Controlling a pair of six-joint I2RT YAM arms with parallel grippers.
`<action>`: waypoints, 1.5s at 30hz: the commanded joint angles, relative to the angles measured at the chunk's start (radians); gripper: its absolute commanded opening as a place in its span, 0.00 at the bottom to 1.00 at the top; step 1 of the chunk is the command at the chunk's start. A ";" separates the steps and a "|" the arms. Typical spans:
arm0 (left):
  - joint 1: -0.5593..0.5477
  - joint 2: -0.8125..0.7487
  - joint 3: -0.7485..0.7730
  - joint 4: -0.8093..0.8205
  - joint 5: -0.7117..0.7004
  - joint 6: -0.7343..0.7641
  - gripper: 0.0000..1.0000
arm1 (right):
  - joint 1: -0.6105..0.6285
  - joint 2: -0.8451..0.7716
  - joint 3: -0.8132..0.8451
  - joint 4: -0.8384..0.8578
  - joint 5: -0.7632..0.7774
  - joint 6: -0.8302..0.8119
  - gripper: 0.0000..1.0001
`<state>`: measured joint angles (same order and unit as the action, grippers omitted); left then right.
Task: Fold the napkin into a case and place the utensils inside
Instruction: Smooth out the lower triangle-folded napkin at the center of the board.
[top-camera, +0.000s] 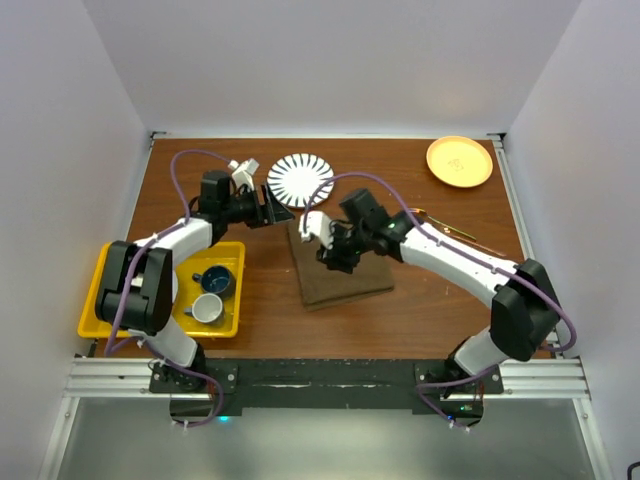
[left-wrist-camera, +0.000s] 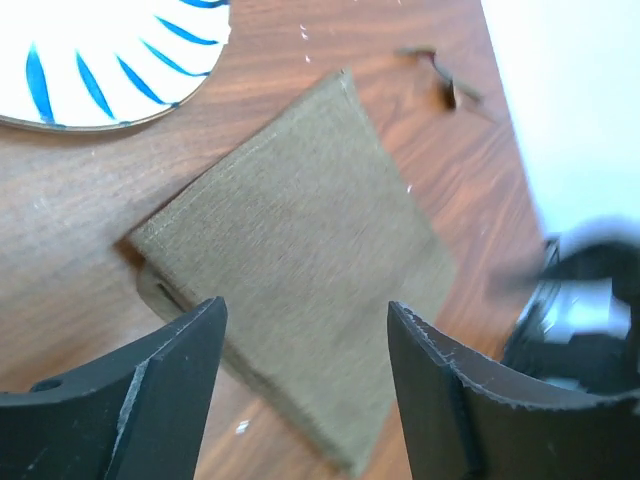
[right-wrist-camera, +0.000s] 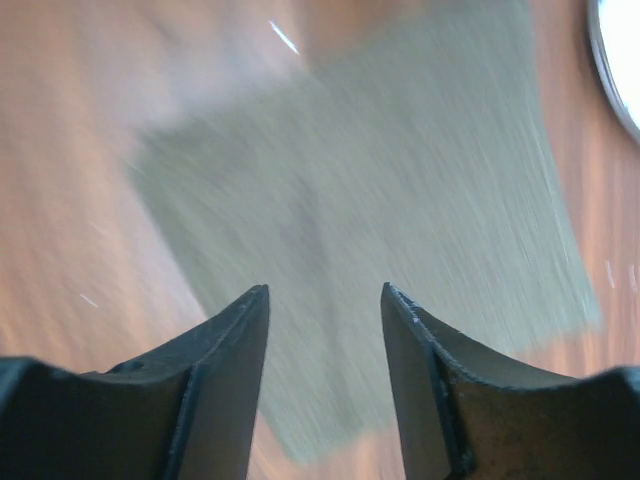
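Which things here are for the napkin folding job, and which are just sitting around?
For the job: napkin, utensils.
Lying about: striped plate, orange plate, yellow tray, blue mug, white mug.

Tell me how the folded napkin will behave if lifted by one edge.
Likely floppy: the napkin is thin woven cloth lying flat, so a lifted edge would probably drape. Its folded layers, visible at one corner, may slide apart. It is probably light and unlikely to roll.
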<state>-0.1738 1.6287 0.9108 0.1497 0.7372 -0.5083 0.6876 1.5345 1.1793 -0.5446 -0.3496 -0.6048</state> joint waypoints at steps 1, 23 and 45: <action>-0.004 0.017 0.011 -0.010 -0.153 -0.243 0.70 | 0.118 0.015 -0.041 0.101 0.070 0.071 0.48; -0.036 0.077 -0.067 0.056 -0.257 -0.386 0.70 | 0.349 0.124 -0.129 0.241 0.159 -0.012 0.45; -0.049 0.097 -0.085 0.070 -0.266 -0.415 0.71 | 0.354 0.203 -0.165 0.307 0.202 -0.056 0.28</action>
<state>-0.2184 1.7210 0.8352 0.1726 0.4782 -0.9001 1.0359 1.7290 1.0180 -0.2634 -0.1715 -0.6403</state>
